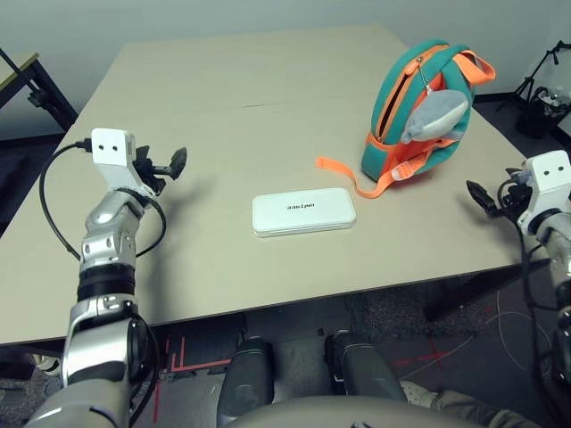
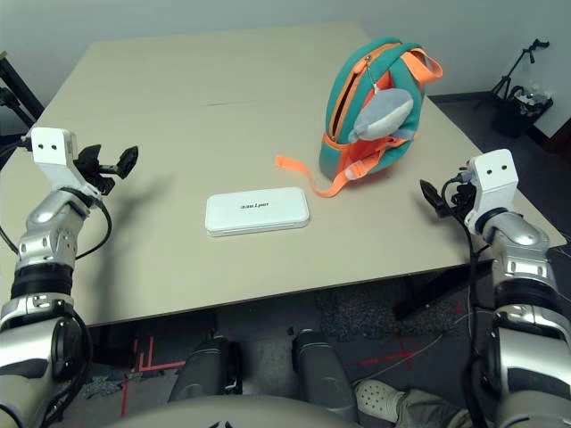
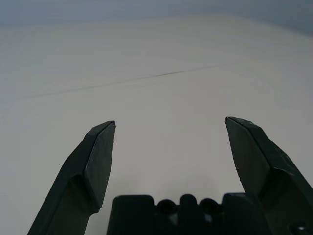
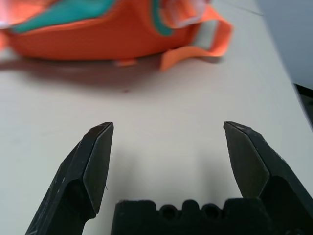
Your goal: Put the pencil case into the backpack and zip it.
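Note:
The white pencil case [image 1: 303,213] lies flat in the middle of the table, dark lettering facing up. The teal and orange backpack [image 1: 419,107] stands upright at the far right, with a grey shark charm [image 1: 437,116] hanging on its front. Its zip looks partly open along the top. My left gripper [image 1: 174,163] hovers open over the table's left side, well left of the case, with bare tabletop between its fingers [image 3: 100,156]. My right gripper [image 1: 477,196] is open near the table's right edge, just in front of the backpack's orange base [image 4: 98,34], holding nothing.
An orange strap [image 1: 343,174] trails from the backpack towards the case. The tan table [image 1: 223,89] has a seam across its middle. A black stand with gear [image 1: 540,98] sits on the floor at the far right, and another table's frame [image 1: 36,89] stands at the left.

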Robot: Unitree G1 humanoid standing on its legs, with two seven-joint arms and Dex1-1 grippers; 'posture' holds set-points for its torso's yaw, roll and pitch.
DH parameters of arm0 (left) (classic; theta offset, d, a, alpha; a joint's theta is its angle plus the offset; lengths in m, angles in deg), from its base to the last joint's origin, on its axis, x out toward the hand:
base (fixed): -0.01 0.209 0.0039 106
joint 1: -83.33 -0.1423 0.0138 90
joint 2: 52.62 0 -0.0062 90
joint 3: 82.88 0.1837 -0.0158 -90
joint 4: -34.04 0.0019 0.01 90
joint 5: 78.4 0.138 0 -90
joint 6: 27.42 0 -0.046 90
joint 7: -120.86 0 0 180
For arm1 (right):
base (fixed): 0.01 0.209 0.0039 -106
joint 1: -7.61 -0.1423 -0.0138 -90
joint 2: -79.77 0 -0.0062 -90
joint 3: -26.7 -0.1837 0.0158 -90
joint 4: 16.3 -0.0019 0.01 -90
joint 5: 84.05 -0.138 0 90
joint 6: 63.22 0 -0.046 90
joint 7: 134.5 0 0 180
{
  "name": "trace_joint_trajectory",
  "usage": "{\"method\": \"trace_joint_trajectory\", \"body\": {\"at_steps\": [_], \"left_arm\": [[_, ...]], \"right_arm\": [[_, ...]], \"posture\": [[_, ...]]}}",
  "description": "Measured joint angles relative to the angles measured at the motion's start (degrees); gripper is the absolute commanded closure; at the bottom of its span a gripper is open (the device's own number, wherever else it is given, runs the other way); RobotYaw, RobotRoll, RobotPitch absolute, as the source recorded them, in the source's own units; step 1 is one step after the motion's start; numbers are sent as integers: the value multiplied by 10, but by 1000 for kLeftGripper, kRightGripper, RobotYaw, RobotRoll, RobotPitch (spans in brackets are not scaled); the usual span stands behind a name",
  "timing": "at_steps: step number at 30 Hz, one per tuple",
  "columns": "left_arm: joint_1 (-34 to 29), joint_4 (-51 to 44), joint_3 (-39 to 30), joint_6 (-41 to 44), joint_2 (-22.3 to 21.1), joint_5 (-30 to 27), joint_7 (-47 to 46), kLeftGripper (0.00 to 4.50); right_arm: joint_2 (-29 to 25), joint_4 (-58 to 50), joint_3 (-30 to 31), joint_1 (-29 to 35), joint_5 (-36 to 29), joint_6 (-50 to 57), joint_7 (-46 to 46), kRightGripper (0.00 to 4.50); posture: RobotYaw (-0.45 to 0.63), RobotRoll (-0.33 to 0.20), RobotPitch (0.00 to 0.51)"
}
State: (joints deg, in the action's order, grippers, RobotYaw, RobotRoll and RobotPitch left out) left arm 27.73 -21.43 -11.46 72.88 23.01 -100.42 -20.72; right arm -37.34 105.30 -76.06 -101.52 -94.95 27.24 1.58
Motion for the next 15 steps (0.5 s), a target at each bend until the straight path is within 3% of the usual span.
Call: {"method": "trace_joint_trajectory", "body": {"at_steps": [6,11,15], "left_arm": [[18,-51,19,168,-26,-89,162,0],[24,-81,44,311,-55,-144,257,0],[31,-88,77,387,-78,-157,312,0]], "right_arm": [[-19,-160,53,26,-17,103,-89,47],[-16,-223,109,10,-17,145,-139,47],[-9,-225,151,-31,-3,147,-163,971]], "posture": [[-123,0,73],[-128,0,73],[-130,0,71]]}}
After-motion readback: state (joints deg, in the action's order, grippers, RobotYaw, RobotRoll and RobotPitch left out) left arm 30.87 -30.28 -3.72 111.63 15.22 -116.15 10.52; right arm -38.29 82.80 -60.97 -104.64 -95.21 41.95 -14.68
